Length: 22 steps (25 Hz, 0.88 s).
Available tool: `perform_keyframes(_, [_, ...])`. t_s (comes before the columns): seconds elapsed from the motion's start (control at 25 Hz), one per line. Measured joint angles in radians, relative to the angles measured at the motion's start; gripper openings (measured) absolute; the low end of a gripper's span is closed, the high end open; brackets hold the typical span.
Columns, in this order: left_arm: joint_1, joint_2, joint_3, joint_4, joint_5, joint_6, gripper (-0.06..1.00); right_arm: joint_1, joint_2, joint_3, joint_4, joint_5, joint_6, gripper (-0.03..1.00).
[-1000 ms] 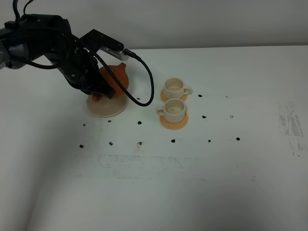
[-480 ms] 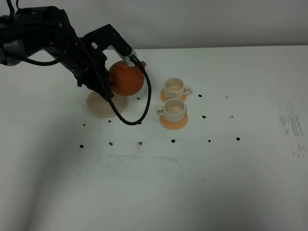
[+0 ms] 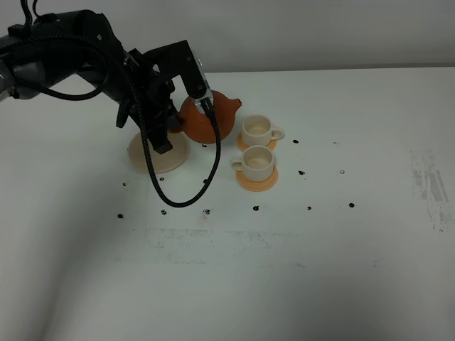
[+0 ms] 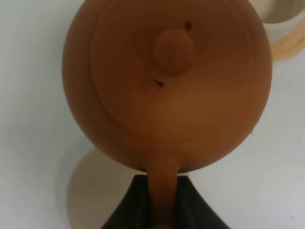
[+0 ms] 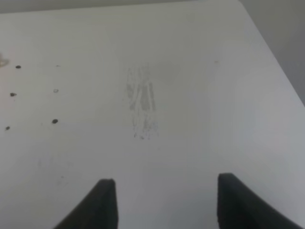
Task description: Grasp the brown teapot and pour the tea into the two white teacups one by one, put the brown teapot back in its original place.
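Near the worktop's [image 3: 320,249] far edge, the left gripper [image 4: 162,198] clenches the brown teapot's [image 3: 217,117] handle, spout toward a white teacup [image 3: 257,130] for pouring; the right gripper [image 5: 162,200] waits released.

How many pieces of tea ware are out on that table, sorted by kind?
Brown teapot: 1
White teacups: 2
Orange coasters: 2
Beige saucer: 1
Total: 6
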Motion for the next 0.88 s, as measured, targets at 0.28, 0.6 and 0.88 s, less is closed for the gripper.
perform_keyframes(0.28, [-0.011, 0.005, 0.000, 0.001, -0.037, 0.083, 0.10, 0.000, 0.000, 0.000, 0.000, 0.000, 0.000, 0.45])
perform_keyframes(0.6, [-0.028, 0.025, 0.000, 0.003, -0.069, 0.133, 0.10, 0.000, 0.000, 0.000, 0.000, 0.000, 0.000, 0.45])
perform_keyframes(0.88, [-0.040, 0.026, 0.000, 0.035, -0.078, 0.220, 0.10, 0.000, 0.000, 0.000, 0.000, 0.000, 0.000, 0.45])
